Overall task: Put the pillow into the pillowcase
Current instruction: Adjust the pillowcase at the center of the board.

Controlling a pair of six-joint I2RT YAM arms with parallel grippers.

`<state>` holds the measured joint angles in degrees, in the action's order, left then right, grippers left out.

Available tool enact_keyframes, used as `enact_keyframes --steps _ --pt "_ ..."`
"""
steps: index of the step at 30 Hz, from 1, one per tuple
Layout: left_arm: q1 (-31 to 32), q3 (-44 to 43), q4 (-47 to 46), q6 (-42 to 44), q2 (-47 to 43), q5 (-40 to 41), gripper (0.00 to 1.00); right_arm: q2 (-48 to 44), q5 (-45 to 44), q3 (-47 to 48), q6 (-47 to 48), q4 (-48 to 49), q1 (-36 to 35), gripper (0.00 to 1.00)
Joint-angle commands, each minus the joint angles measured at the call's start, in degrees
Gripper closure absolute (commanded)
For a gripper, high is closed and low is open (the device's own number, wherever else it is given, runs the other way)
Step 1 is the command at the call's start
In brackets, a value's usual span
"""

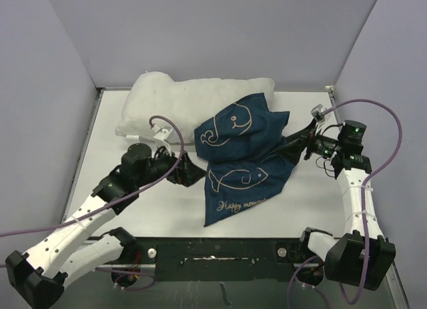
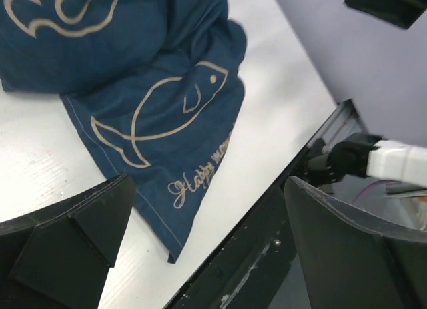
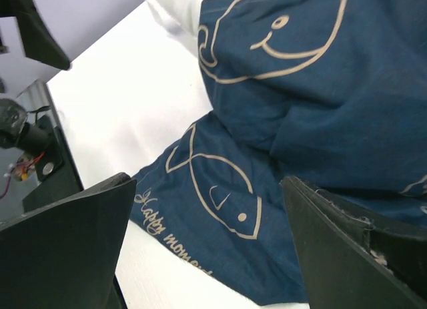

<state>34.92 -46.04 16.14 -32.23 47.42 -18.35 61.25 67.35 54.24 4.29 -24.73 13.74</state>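
Left gripper (image 1: 192, 173) stands wide, holding nothing, just beside the pillowcase's (image 1: 243, 159) left edge. Right gripper (image 1: 290, 142) stands wide at its right edge. The pillowcase lies on the table (image 1: 133, 209), its far part overlapping the pillow's (image 1: 177, 105) right end

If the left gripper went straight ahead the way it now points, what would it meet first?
Most likely the navy-blue fabric pillowcase with cream whale drawings: its flat scripted end lies straight ahead between the open fingers of the left gripper. Depth is unclear; it could touch the white table first.
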Motion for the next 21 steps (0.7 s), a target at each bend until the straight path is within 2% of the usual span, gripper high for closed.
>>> enact_keyframes --steps 1,3,5,8,10,16,21 --pt "3.6 3.6 -9.6 2.2 5.8 11.6 0.03 2.1 10.2 -4.8 -1.5 14.5 0.8 0.02" --pt "1.7 5.9 -15.5 1.4 9.5 10.9 0.03 2.9 10.3 -5.0 4.6 10.8 0.6 0.02" --pt "-3.0 7.5 -23.0 -1.0 14.3 5.3 0.04 3.6 7.9 -3.9 9.8 6.0 -0.3 0.02" --pt "-9.6 7.8 -34.3 -5.9 24.2 -3.4 0.08 4.5 2.6 -2.9 11.3 3.6 -1.6 0.02" --pt "-10.7 6.0 -38.4 -6.2 29.1 -4.2 0.08 5.0 -0.6 -2.4 11.3 3.1 -1.8 0.02" --pt "-10.1 -2.8 -38.3 0.9 38.4 0.7 0.08 6.0 -5.3 -2.1 9.8 3.8 -2.0 0.02" --pt "-8.8 -11.6 -27.4 13.2 38.7 5.4 0.11 6.1 -9.2 -1.8 8.8 4.0 -2.0 0.02"
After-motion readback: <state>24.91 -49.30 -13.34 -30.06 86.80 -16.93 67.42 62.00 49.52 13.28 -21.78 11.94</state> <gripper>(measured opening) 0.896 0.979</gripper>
